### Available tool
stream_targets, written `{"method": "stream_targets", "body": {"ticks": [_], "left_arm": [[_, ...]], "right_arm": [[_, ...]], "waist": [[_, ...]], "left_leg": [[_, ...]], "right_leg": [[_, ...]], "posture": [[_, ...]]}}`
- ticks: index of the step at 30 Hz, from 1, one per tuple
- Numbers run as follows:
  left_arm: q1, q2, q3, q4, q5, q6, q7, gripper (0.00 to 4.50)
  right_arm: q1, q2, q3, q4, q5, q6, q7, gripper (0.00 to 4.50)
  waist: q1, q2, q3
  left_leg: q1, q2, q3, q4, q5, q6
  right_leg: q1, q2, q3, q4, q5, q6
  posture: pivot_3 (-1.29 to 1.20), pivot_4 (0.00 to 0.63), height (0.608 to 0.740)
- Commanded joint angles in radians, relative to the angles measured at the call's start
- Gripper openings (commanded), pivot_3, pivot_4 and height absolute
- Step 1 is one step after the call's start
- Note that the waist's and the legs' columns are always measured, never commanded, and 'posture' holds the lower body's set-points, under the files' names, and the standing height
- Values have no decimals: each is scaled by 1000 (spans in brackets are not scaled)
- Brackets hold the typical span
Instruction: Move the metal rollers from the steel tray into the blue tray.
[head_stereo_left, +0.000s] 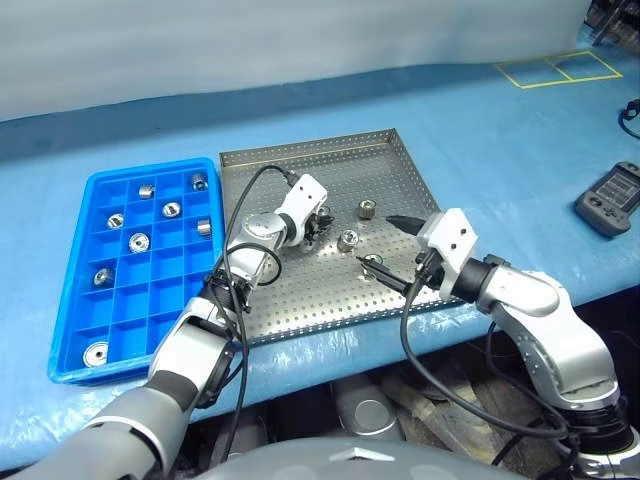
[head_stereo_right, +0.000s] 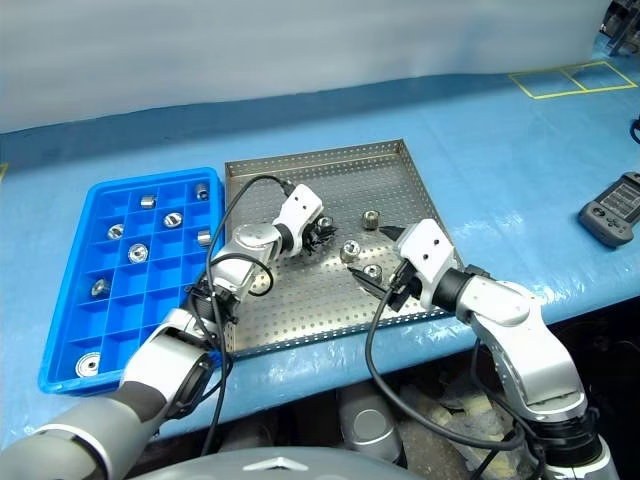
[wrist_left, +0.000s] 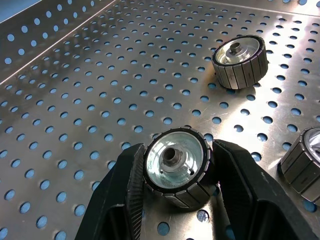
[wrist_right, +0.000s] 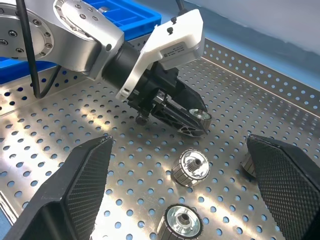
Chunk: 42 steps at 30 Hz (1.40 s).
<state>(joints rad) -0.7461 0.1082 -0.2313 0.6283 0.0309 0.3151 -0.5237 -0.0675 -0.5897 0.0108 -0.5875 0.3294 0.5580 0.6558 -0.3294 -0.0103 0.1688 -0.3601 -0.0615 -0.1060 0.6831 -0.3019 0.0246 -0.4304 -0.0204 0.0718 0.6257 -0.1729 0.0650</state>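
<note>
steel tray (head_stereo_left: 300, 300) is holding the loose metal rollers (head_stereo_left: 348, 240), three lying near its middle. left gripper (wrist_left: 176, 170) is clasping one more roller (wrist_left: 175, 165) between its fingers (wrist_left: 132, 185) on the perforated floor. right gripper (wrist_right: 185, 165) is hanging spread wide, holding nothing. blue tray (head_stereo_left: 70, 330) is sitting beside the steel one, already holding several rollers (head_stereo_left: 139, 241).

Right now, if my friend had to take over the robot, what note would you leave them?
Left claw: closed around one metal roller, which sits on the steel tray.
Right claw: open, empty, hovering over the steel tray's near side.
Done: about eight rollers lie in the blue tray.
Left: the gripped roller, plus three loose rollers on the steel tray. Next is probably lifting the held one over to an empty blue compartment.
</note>
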Motion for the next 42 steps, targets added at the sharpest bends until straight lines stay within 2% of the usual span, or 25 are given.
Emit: {"method": "stream_targets", "body": {"ticks": [1,7,14,20,25,29,34,42], "left_arm": [[-5,11,16,-31,4,-10,4,1840],[16,31,32,-120,-6,0,9,1840],[206,199,89,-614,-69,240,-70,1840],[369,352,239,-993,-124,485,-52,1840],[488,429,339,-1197,-156,620,-21,1840],[563,448,383,-1295,-164,702,15,1840],[650,439,413,-1358,-147,784,94,1840],[690,425,392,-1306,-137,791,178,1840]], "right_arm": [[-21,3,-2,-4,8,-26,6,4500],[-32,3,11,9,11,-35,10,4500],[-63,17,51,110,25,-51,70,4500],[-157,45,123,242,5,-92,135,4500],[-240,62,179,322,-7,-134,209,4500],[-283,76,203,364,-18,-156,239,4500],[-311,95,227,396,-28,-174,267,4500],[-320,101,230,402,-35,-178,282,4500]], "waist": [[0,0,0],[2,0,0],[7,1,0],[58,2,0],[130,2,0],[204,2,0],[266,2,0],[301,2,0]], "left_leg": [[0,0,0,0,0,0],[0,0,0,0,0,0],[-1,1,0,-1,0,0],[0,1,0,0,0,-1],[0,1,-1,-1,1,-1],[-1,0,-2,-1,1,-2],[-1,0,-3,-1,1,-3],[-1,0,-5,-1,3,-6]], "right_leg": [[0,0,0,0,0,0],[0,0,0,0,0,0],[-2,0,2,2,3,-5],[-2,0,1,2,4,-6],[-3,0,0,2,4,-7],[-3,-1,-1,1,4,-7],[-3,-1,-3,1,3,-9],[-2,-1,-5,1,3,-10]], "posture": [[-364,150,740],[-362,150,740],[-313,150,740],[-193,150,740],[-112,150,740],[-65,150,740],[-26,150,740],[-15,150,740]]}}
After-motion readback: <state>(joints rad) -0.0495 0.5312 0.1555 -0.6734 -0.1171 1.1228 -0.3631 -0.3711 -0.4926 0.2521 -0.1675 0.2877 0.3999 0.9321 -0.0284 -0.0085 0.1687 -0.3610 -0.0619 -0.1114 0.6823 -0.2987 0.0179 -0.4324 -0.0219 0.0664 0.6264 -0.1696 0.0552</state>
